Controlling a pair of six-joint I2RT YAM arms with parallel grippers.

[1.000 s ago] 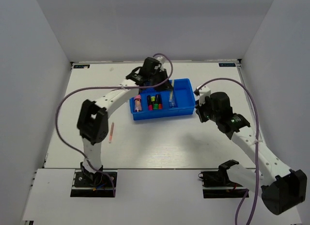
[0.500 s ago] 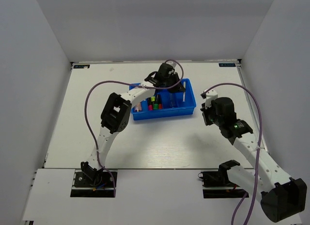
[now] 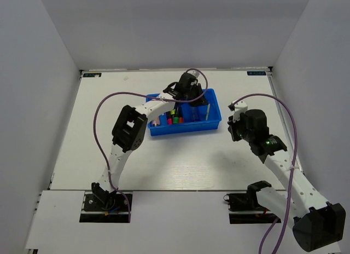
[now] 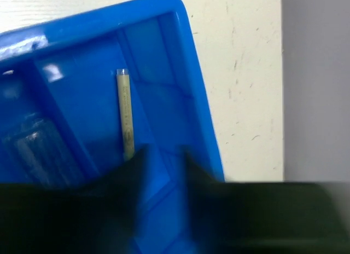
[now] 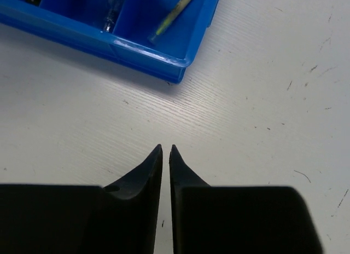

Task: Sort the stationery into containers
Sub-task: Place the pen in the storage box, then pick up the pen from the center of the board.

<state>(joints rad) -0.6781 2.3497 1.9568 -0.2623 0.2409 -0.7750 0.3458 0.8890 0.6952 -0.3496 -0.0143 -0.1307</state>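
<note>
- Blue tray [image 3: 181, 130] sits on the white desk [image 3: 109, 128], slightly toward the far side.
- Left end effector [image 3: 192, 95] is seen over the tray's right end. In the left wrist view its dark, blurred fingers [image 4: 188, 166] stand apart at a moderate width, with bare blue tray floor visible between them. Nothing is gripped.
- A pale stick [image 4: 125, 111] is seen lying flat in the end compartment, along the divider. Its near end is hidden behind a blurred finger.
- In the right wrist view the same stick [image 5: 175, 13] lies in the compartment nearest the tray corner. A clear pen [image 5: 112, 13] occupies the next compartment.
- Short black highlighters [image 3: 174, 116] with coloured ends are noted in a middle compartment. A pink item [image 3: 157, 120] lies at the left end.
- Right end effector [image 3: 234, 131] is held above bare desk, just off the tray's near right corner. Its fingers [image 5: 150, 172] are drawn nearly together, with only a thin slit between them. Nothing is held.
</note>
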